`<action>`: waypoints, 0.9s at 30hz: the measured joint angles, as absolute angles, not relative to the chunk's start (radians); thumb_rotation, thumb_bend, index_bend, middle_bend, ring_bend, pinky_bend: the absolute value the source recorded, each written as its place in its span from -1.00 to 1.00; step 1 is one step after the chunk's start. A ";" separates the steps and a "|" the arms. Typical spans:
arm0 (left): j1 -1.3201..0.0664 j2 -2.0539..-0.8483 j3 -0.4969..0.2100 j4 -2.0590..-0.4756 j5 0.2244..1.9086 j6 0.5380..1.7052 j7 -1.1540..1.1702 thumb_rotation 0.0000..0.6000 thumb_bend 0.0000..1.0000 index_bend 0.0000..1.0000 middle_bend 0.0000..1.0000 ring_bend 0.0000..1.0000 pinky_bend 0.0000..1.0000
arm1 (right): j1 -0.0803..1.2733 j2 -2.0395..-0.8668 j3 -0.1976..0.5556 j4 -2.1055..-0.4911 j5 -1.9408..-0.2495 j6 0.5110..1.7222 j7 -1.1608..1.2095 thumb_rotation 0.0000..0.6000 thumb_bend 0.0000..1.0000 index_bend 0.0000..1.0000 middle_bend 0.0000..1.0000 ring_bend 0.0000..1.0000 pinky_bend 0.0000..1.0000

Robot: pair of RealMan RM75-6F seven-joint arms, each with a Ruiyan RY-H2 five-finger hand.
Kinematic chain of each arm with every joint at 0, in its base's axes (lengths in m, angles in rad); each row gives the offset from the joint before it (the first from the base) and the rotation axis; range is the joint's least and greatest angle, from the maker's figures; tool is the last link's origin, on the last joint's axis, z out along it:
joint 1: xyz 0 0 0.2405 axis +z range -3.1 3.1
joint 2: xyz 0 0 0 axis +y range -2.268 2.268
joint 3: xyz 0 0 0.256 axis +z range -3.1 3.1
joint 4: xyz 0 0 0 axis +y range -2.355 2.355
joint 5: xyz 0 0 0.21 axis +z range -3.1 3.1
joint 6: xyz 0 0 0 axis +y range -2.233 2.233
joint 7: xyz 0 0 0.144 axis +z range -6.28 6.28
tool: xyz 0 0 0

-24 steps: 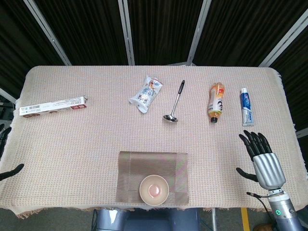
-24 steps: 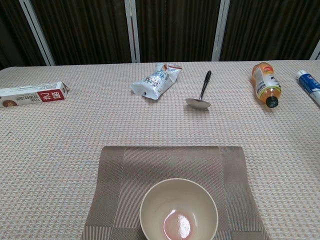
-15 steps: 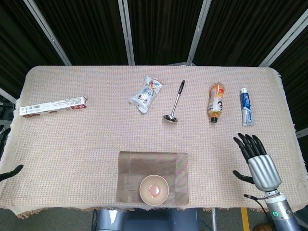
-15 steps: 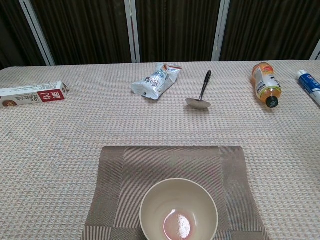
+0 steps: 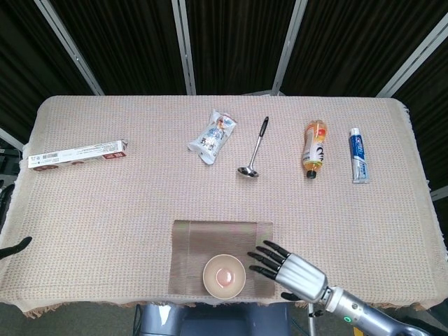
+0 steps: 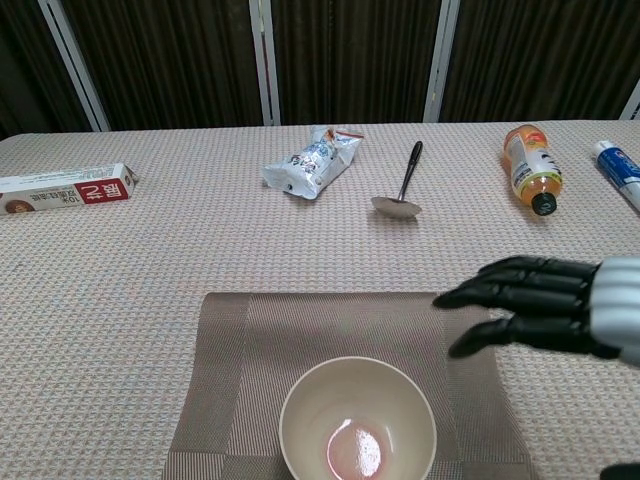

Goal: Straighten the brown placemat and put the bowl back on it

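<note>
The brown placemat (image 5: pixel 210 238) lies square to the table's front edge, near the middle. The cream bowl (image 5: pixel 224 276) stands on its front half, empty, with a pinkish sheen inside. My right hand (image 5: pixel 287 267) hovers over the mat's right edge with fingers spread and pointing left, just right of the bowl and holding nothing. In the chest view the right hand (image 6: pixel 540 305) reaches in from the right over the placemat (image 6: pixel 300 330), apart from the bowl (image 6: pixel 357 420). Only a dark fingertip of my left hand (image 5: pixel 15 246) shows at the far left edge, with nothing in it.
Along the back half lie a box of baking paper, a snack packet (image 5: pixel 212 136), a metal ladle (image 5: pixel 253 150), an orange drink bottle (image 5: pixel 313 148) and a toothpaste tube (image 5: pixel 358 155). A woven cloth covers the table.
My right hand swung from the table's right side leftward and down to the placemat's right edge. The left hand slid slightly further out of view. Bowl and mat stayed put.
</note>
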State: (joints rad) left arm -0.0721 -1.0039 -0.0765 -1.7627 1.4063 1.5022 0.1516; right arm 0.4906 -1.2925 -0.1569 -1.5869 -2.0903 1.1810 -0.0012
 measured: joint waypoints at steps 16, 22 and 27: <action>-0.079 -1.015 -0.080 -1.751 1.389 1.488 0.158 1.00 -1.00 -1.00 -1.00 -1.00 -1.00 | 0.584 -1.468 -0.131 -1.487 -2.080 1.044 -0.089 1.00 -0.73 -0.46 -1.00 -1.00 -1.00; -0.080 -1.016 -0.079 -1.750 1.389 1.485 0.162 1.00 -1.00 -1.00 -1.00 -1.00 -1.00 | 0.592 -1.502 -0.136 -1.452 -2.073 1.042 -0.096 1.00 -0.23 0.12 -1.00 -1.00 -1.00; -0.082 -1.019 -0.079 -1.750 1.387 1.482 0.167 1.00 -1.00 -1.00 -1.00 -1.00 -1.00 | 0.595 -1.548 -0.138 -1.412 -2.060 1.066 -0.068 1.00 -0.05 0.34 -1.00 -1.00 -1.00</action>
